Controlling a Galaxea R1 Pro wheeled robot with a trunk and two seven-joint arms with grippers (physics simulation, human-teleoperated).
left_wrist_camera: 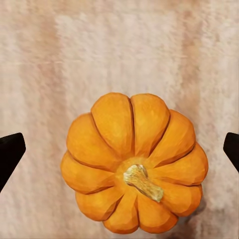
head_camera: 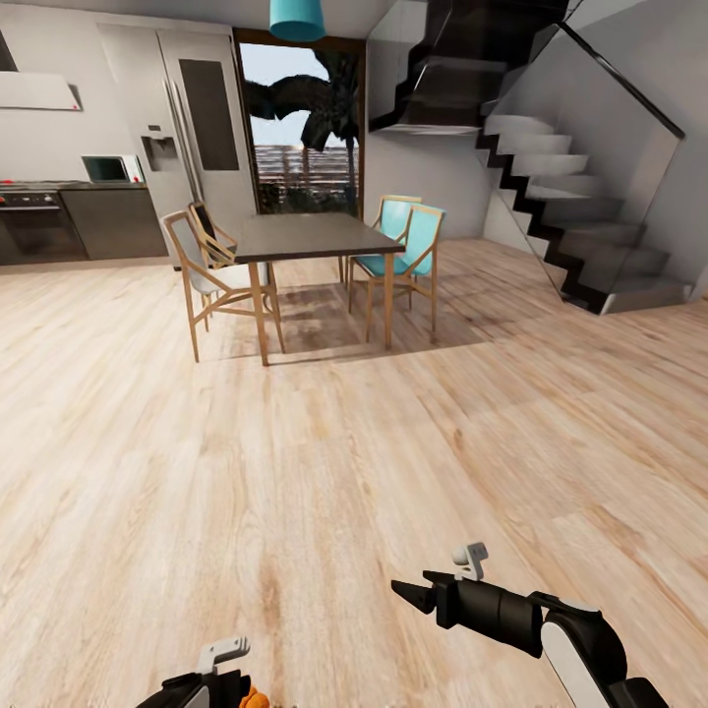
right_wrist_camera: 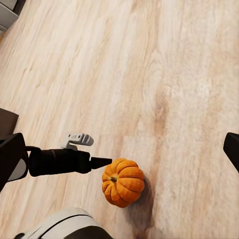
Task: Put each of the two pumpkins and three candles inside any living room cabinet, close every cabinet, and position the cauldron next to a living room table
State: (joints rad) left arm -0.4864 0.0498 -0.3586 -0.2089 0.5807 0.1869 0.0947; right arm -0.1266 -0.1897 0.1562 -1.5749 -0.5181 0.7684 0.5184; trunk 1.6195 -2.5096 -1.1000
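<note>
A small orange ribbed pumpkin with a pale stem rests on the wooden floor. My left gripper hangs over it, open, with both dark fingertips wide of its sides and not touching. The right wrist view shows the same pumpkin with one left finger right beside it. In the head view an orange sliver of the pumpkin peeks out by my left gripper at the bottom edge. My right gripper is open and empty above the floor. The candles, cabinet, cauldron and living-room table are out of view.
Ahead stands a dark-topped dining set with wooden chairs and teal chairs. A kitchen counter and fridge line the far left wall. Stairs rise at the right. Wide wooden floor lies between.
</note>
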